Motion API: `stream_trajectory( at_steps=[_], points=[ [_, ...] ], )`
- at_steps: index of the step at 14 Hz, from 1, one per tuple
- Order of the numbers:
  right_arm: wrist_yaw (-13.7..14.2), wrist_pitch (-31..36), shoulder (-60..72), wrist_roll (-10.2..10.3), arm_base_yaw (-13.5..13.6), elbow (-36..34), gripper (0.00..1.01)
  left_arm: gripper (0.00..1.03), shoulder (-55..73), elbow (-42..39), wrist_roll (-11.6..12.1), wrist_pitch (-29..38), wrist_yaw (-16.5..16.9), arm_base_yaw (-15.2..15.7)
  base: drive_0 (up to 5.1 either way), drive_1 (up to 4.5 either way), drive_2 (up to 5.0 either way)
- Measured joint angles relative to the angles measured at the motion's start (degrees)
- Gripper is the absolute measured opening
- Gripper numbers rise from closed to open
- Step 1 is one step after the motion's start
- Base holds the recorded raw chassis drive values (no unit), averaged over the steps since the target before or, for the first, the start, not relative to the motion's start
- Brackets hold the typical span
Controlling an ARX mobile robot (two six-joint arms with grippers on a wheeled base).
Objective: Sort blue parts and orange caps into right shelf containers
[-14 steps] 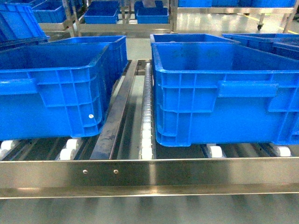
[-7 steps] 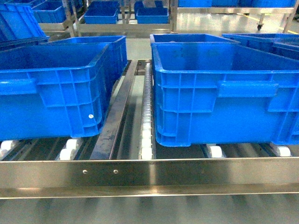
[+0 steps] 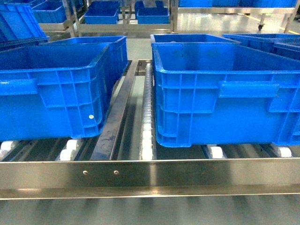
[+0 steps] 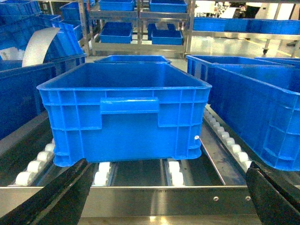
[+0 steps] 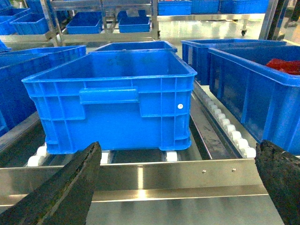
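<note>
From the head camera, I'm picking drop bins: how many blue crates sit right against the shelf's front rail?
2: the left crate and the right crate, either side of the roller track. More crates stand behind, partly hidden.

A: We see bright, even overhead light; glare washes the floor (image 3: 220,21) at the back of the head view.

B: We also catch soft sheen on the steel front rail (image 3: 187,176). The head picture is slightly soft; both wrist views blur the dark fingers (image 5: 56,192) at their lower corners.
</note>
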Motion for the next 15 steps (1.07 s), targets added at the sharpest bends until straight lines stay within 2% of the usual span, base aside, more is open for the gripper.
stream_trajectory(
  at_steps=[15],
  points=[
    [0.0,0.0,0.0,0.0,0.0,0.0,0.98,0.98,0.0,0.0,0.0,0.0,0.0,0.0,0.0,0.00,0.0]
  ],
)
